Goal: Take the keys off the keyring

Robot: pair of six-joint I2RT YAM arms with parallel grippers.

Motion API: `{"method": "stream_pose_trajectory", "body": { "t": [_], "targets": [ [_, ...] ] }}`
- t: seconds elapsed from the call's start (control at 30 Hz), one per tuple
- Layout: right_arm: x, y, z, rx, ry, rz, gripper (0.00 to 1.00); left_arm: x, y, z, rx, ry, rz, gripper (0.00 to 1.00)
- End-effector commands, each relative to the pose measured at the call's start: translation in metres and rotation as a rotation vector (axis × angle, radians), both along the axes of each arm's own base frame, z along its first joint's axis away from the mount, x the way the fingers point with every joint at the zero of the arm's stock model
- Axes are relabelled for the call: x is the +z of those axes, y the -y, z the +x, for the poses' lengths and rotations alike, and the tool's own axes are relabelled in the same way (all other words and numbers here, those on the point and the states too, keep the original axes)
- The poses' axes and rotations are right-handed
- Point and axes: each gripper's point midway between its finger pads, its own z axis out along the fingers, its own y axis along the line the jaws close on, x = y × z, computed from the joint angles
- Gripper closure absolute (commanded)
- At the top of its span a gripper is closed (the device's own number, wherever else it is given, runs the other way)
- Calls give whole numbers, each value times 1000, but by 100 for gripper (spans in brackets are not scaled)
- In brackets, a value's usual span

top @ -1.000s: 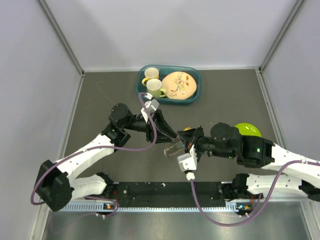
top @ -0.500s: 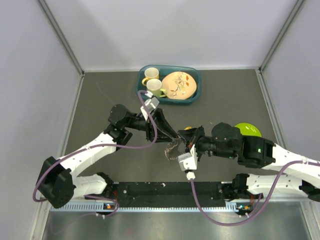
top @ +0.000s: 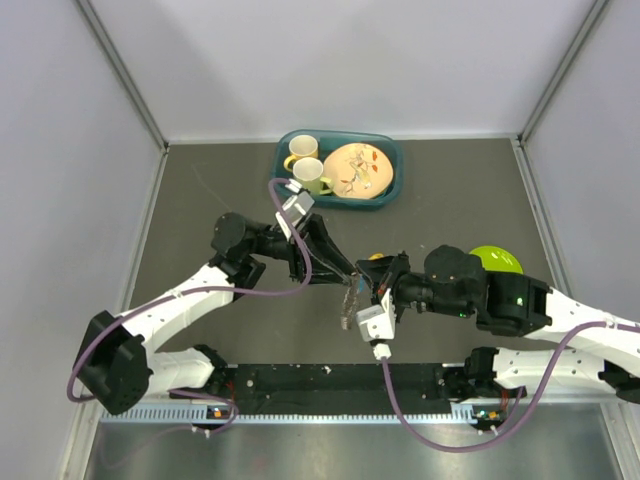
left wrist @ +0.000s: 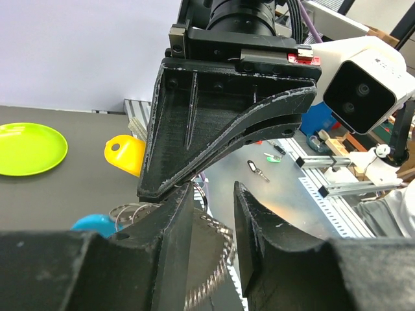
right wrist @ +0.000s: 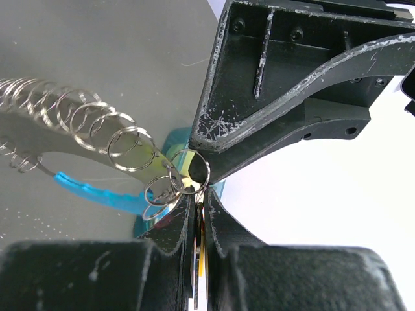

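Only right wrist view shows right tool (right wrist: pixel 198 223) pinching keys (right wrist: pixel 139 157).

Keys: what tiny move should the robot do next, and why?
Probably close the left pincer on the keyring. The right pincer is shut on the keys, and the ring sits right at the left pincer's tips. The left fingers show a gap, so nothing seems to grip the ring for pulling the two apart.

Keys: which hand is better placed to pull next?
Right, probably. The right hand is shut on the keys right beside the keyring; the left hand has its fingers apart, gripping nothing.
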Motion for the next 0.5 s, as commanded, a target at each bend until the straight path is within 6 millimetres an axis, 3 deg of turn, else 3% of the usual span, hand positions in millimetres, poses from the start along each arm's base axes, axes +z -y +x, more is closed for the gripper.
{"method": "stream_pose_trajectory", "body": {
  "t": [0.0, 0.2, 0.47],
  "targets": [
    [23, -1, 2, -15, 16, 89, 100, 7, -1, -5, -21, 47, -27, 64],
    [24, -2, 3, -20, 14, 89, 100, -4, 5, 9, 49, 42, 38, 66],
    [23, -6, 4, -17, 8, 84, 100, 2, 3, 15, 122, 119, 33, 71]
  ]
}}
